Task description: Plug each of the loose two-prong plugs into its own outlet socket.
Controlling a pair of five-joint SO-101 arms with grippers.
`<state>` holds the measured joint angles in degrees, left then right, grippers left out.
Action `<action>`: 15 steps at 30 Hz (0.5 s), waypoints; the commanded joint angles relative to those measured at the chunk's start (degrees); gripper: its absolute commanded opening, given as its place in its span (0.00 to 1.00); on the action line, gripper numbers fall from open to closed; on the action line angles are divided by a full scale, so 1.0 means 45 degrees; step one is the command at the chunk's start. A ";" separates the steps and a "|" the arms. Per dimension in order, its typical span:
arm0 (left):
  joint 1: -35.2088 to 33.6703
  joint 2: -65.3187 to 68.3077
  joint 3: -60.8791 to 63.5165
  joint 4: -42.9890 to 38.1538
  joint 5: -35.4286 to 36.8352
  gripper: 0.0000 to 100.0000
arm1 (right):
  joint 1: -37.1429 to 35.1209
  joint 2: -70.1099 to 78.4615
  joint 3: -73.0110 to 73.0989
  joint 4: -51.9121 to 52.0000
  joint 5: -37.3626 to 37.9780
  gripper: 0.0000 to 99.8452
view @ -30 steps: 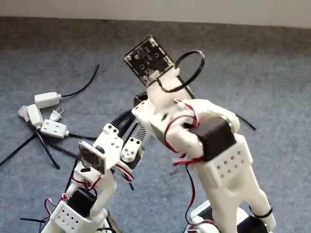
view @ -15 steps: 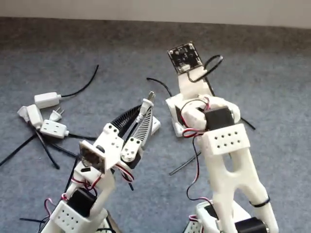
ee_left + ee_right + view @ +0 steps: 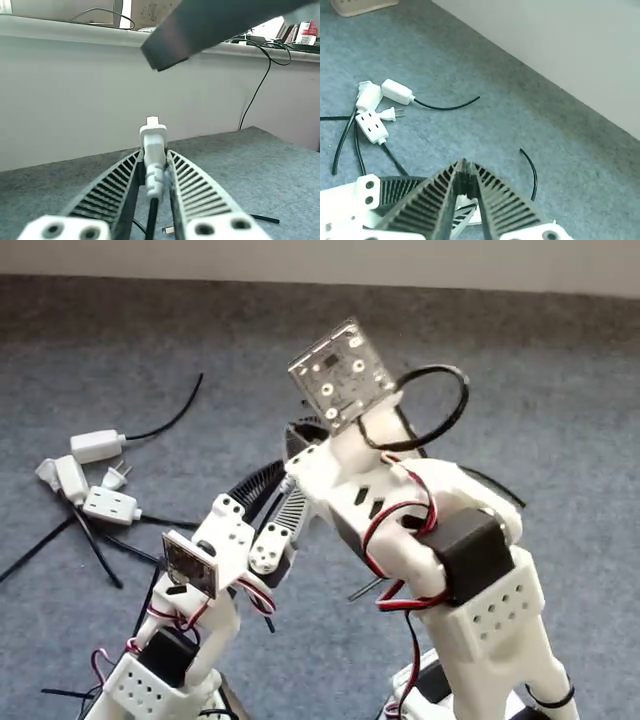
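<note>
**Plug held aloft in the left pincer, much of it screened by the right arm**

From above, the big right arm (image 3: 450,570) crosses in front of the left arm (image 3: 215,550) and covers the tips of its ribbed fingers, so most of the held piece cannot be seen there. The left wrist view settles it. The left pincer (image 3: 153,154) is clamped on a white plug (image 3: 152,142), which stands upright between the fingers with its prong end up and its black cord running down behind. A dark blurred shape (image 3: 210,25) cuts across the top of that view, and I cannot make out what it is.

The right pincer (image 3: 464,167) has its fingertips drawn together. There is a dark strip between them, and I cannot tell whether it is a cord or only shadow.

Well apart on the carpet (image 3: 560,410), near its left side, lies the cluster. An outlet block (image 3: 110,504) has a small loose plug (image 3: 118,476) just beside it. A white cord end (image 3: 97,445) sits above them, and another white piece (image 3: 70,478) is next to the block. Black cords (image 3: 95,545) tangle under them and run off the edge. The carpet to the right of the arms is open, with only a curl of black cord (image 3: 532,172).

The carpet is grey-blue and meets a pale wall (image 3: 75,90). A ledge (image 3: 60,27) carrying cables runs above it.
</note>
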<state>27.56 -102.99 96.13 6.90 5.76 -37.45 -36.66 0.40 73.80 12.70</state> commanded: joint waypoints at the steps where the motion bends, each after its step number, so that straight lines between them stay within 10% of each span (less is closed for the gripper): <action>1: 0.0029 -0.0029 0.0205 -0.0195 0.0059 0.01 | 0.0068 -0.0205 0.0947 -0.0713 0.0137 0.01; 15: 0.0029 -0.0068 0.0205 -0.0195 0.0059 0.01 | 0.4054 -0.0361 0.7199 -0.4210 0.0156 0.01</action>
<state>27.30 -102.90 96.13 6.99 5.93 -20.75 -36.31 33.27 56.40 12.70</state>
